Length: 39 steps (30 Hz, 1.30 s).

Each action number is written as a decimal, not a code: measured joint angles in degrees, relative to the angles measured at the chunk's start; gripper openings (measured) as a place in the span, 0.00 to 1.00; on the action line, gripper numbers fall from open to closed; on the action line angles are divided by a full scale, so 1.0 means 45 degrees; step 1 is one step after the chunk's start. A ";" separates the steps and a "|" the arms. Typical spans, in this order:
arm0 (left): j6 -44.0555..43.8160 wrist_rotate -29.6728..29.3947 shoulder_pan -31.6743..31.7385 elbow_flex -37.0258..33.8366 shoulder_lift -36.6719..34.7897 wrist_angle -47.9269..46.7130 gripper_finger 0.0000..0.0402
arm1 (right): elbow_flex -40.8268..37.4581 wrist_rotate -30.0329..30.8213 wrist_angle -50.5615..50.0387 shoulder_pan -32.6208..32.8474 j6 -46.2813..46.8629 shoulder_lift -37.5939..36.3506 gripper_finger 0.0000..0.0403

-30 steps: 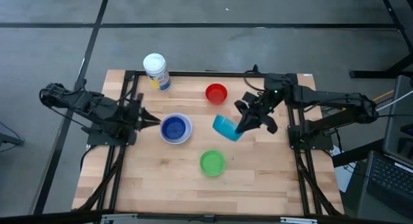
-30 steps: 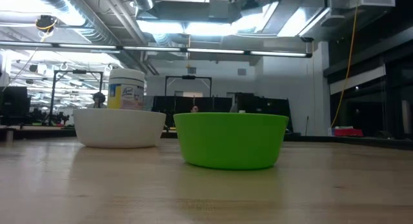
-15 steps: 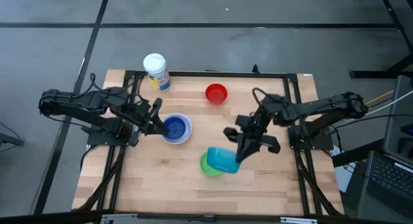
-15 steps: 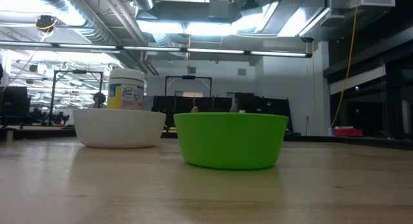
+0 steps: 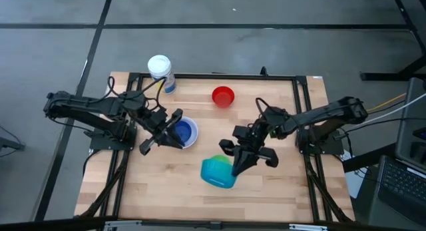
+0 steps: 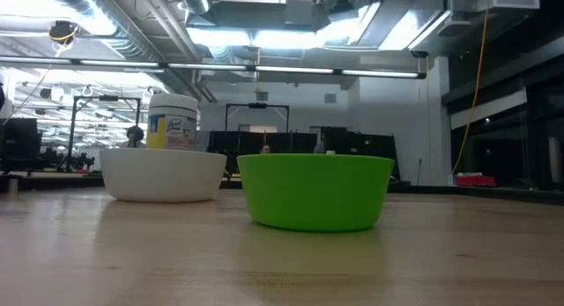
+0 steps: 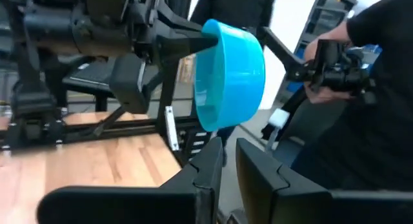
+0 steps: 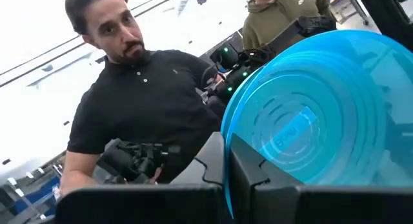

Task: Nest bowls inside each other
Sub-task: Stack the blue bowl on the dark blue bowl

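Note:
My right gripper [image 5: 234, 166] is shut on the teal bowl [image 5: 219, 172] and holds it on its side in the air over the green bowl [image 6: 315, 191], which stands on the table. The dark blue bowl [image 5: 182, 131] sits inside the white bowl [image 6: 163, 174]. The red bowl [image 5: 223, 96] stands alone toward the far edge. My left gripper [image 7: 227, 161] hovers over the white bowl's left side and points level at the teal bowl [image 7: 232, 75]. Its fingers are a narrow gap apart with nothing between them. My right gripper pinches the teal bowl's rim [image 8: 230, 141], one finger on the inside and one on the outer wall [image 7: 208, 34]. The fingers come about level from the table's right. The bowl is lifted clear and tipped on its side, its open side turned toward my right wrist.
A white-lidded cylindrical container [image 5: 162, 72] stands at the table's far left. A black frame [image 5: 303, 111] runs around the wooden top. A person [image 8: 142, 114] with hand-held controls stands beyond the table. Bare wood lies along the near edge.
My right gripper has carried the teal bowl from the table's middle right toward the near edge and the left, until it hangs over the green bowl. It has swung the bowl about on the way. My left gripper has moved right, over the white bowl's left side, and swung to point level.

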 joint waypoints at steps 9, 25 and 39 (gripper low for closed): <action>-0.0410 0.0236 -0.0024 -0.0005 0.0341 0.1315 0.17 | 0.1077 -0.0486 0.0017 0.0013 -0.0235 0.1084 0.00; -0.1589 0.1839 -0.0049 0.0000 0.1151 0.2993 0.23 | 0.1301 -0.0104 0.0324 -0.0093 -0.0144 0.1229 0.00; -0.1715 0.2445 -0.0097 0.0523 0.2208 0.3780 0.23 | 0.1291 0.0130 0.1166 -0.0049 0.0044 0.1830 0.00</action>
